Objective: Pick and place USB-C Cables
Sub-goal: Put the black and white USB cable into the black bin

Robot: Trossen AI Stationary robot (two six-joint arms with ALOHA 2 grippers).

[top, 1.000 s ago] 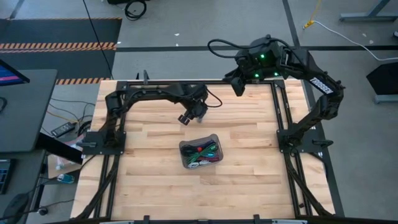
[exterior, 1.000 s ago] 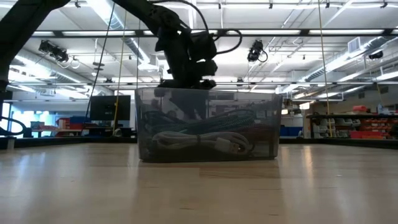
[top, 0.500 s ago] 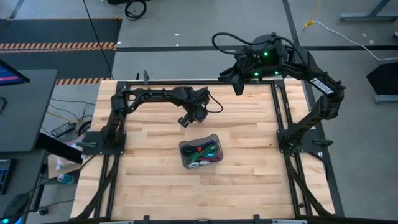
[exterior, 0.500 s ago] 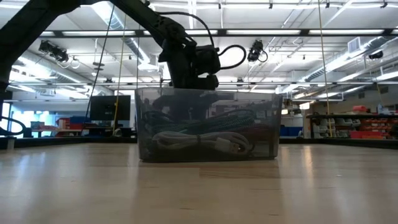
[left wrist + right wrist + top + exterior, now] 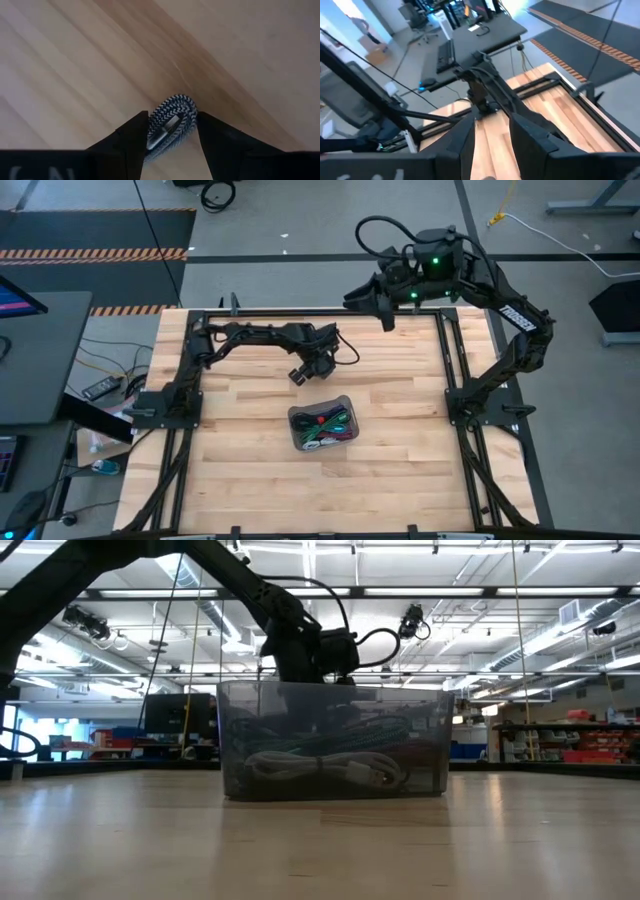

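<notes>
A grey see-through tray (image 5: 296, 423) sits mid-table with several coloured USB-C cables (image 5: 325, 426) coiled inside; the low view shows a pale cable (image 5: 320, 768) at its bottom. My left gripper (image 5: 300, 373) hangs just beyond the tray's far side, above the wood, part open around a black-and-white braided cable bundle (image 5: 170, 122). In the low view it stands behind the tray's rim (image 5: 318, 660). My right gripper (image 5: 385, 318) waits high over the far edge, open (image 5: 492, 145). My left gripper has the coiled braided cable between its two open fingers (image 5: 132, 137), coming from above and pointing down. The bundle's looped end (image 5: 175, 102) sticks out past the fingertips. It lies on the wooden table.
Black frame rails (image 5: 300, 312) run along the table's far, left and right edges. Bare wood (image 5: 400, 410) lies right of the tray and toward the near edge. A desk with gear (image 5: 40, 350) stands off the table's left.
My left arm has stretched lower along the far side, and its gripper has eased slightly toward the tray while staying part open. My right arm has swung its wrist toward the table's left, over the far edge.
</notes>
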